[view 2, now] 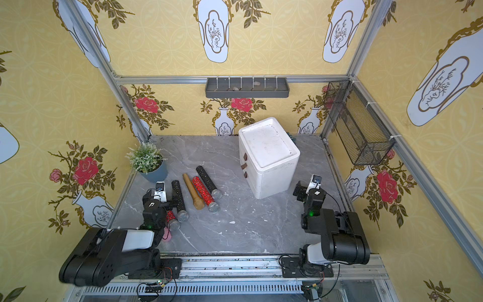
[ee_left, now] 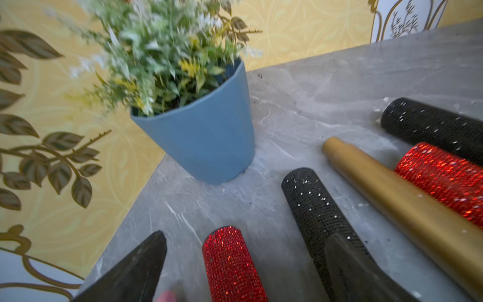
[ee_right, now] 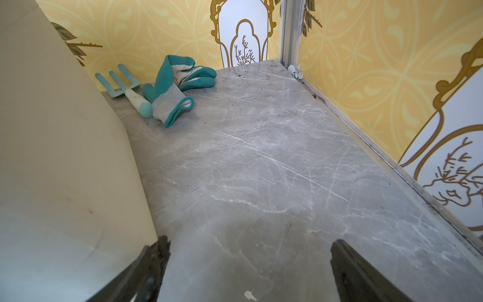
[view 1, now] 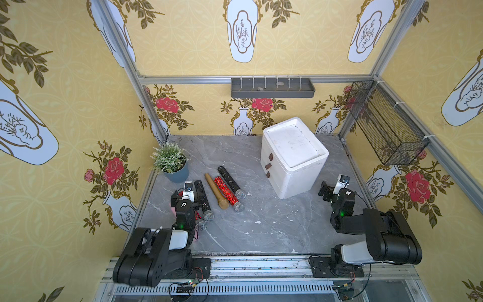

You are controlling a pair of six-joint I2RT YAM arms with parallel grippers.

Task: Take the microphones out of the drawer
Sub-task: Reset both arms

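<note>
While left pincer (ee_left: 248, 235) and right pincer (ee_right: 251, 240) gape, glittery cylindrical microphones (view 1: 230, 189) (mesh-headed) lie on marble (view 1: 261, 222).

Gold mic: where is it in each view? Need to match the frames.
Top view: gold microphone between black microphone and red microphone, mid-row.
Top view: gold microphone, same spot.
Left wrist: gold microphone between the same two.
Right wrist: not in it.
Shared landmark: blue plant pot, in all three.

The left arm (view 1: 146, 251) and right arm (view 1: 386, 240) are sitting folded low. The left gripper (ee_left: 248, 238) and right gripper (ee_right: 251, 240) are holding their jaws wide apart.
</note>
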